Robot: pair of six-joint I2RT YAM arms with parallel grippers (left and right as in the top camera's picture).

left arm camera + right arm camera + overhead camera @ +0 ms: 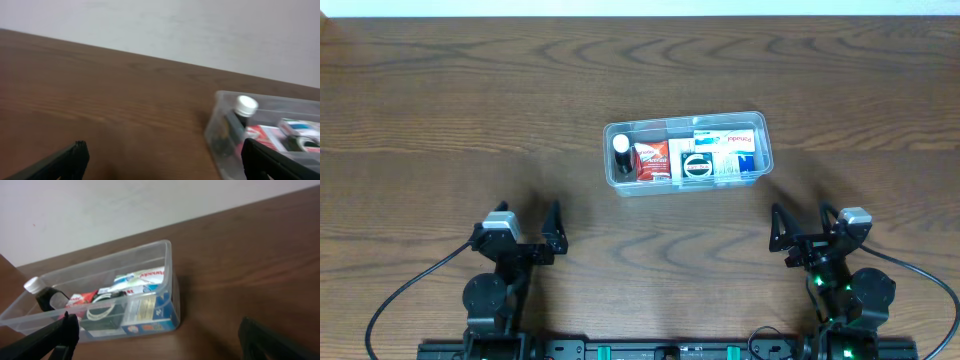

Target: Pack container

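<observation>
The clear plastic container (761, 128) sits at the table's middle, slightly right. Inside lie a dark bottle with a white cap (622, 153), a red box (652, 160), a black box (697, 166) and white-and-blue boxes (738, 148). My left gripper (532, 222) rests open near the front left, well short of the container (220, 125); the bottle (241, 111) shows at that view's right. My right gripper (798, 226) stands open at the front right, with the container (167, 265) ahead and to its left. Nothing is between either pair of fingers.
Bare brown wood table (470, 110) surrounds the container. A pale wall runs behind the table's far edge (100, 210). Both arms' bases and cables sit along the front edge (660, 348).
</observation>
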